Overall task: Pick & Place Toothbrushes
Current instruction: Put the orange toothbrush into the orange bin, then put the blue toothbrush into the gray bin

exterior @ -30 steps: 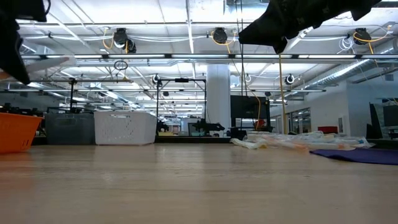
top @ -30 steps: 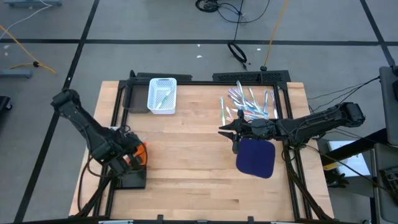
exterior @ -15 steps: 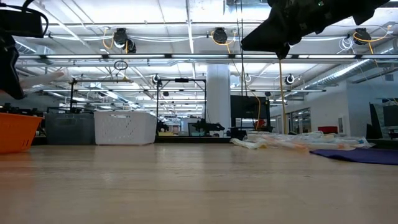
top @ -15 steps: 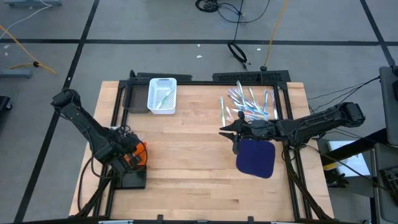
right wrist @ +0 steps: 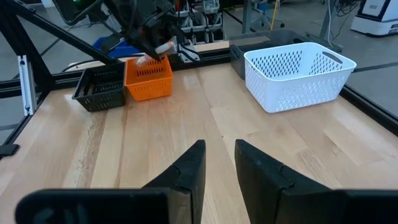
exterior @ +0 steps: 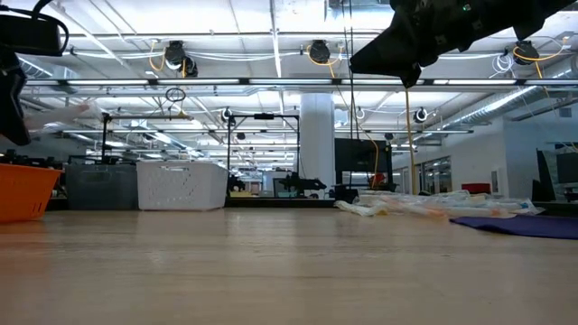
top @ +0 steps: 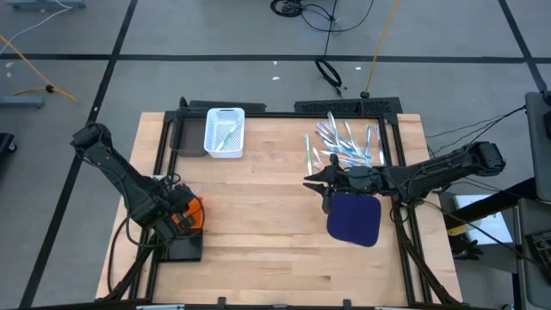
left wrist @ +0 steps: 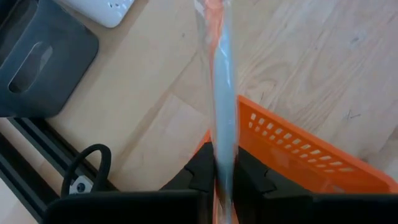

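L pincer pinches a wrapped light-blue toothbrush w/ fingers near-shut, directly above the orange basket. R pincer partly open, nothing held, w/ purple mat just beside it. Remaining toothbrushes piled on table, well apart from the orange basket; white basket nearer it.

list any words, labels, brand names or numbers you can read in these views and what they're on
None can be read.
The white perforated plastic basket, the orange plastic basket, the dark blue cloth mat and the wrapped light blue toothbrush in the left gripper show no print.
Any signs in the room behind the table are too small to read.
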`<state>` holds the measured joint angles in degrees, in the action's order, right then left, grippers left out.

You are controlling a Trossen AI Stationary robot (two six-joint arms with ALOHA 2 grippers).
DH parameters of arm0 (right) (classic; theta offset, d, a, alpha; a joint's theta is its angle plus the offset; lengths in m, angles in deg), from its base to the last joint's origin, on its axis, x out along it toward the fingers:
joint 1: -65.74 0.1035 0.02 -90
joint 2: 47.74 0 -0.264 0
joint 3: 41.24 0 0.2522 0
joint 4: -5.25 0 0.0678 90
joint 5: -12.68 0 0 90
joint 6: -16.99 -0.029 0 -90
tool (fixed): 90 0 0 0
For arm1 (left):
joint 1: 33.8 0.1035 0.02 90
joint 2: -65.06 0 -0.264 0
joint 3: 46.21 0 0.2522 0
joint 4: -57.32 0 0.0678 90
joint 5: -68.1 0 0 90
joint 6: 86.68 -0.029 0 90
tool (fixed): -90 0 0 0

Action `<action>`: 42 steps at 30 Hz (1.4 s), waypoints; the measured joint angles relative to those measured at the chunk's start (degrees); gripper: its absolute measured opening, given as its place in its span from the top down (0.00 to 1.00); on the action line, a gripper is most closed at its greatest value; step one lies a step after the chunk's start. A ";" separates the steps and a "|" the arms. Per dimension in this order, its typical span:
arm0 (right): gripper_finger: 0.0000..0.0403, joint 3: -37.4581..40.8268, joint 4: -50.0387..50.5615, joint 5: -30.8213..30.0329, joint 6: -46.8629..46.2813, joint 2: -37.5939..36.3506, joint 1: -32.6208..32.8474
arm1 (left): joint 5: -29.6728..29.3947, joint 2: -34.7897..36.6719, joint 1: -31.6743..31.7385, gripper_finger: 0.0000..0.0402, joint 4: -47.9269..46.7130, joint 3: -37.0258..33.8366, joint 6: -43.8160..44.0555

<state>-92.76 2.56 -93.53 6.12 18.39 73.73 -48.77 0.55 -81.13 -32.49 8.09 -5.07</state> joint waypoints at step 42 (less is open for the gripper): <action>0.81 0.01 6.74 -0.17 -1.97 0.35 -1.34 | -9.18 1.08 0.00 0.63 0.61 0.00 5.77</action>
<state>-92.75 9.31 -93.71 4.15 18.73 72.40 -57.95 1.64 -81.13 -31.87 8.09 0.70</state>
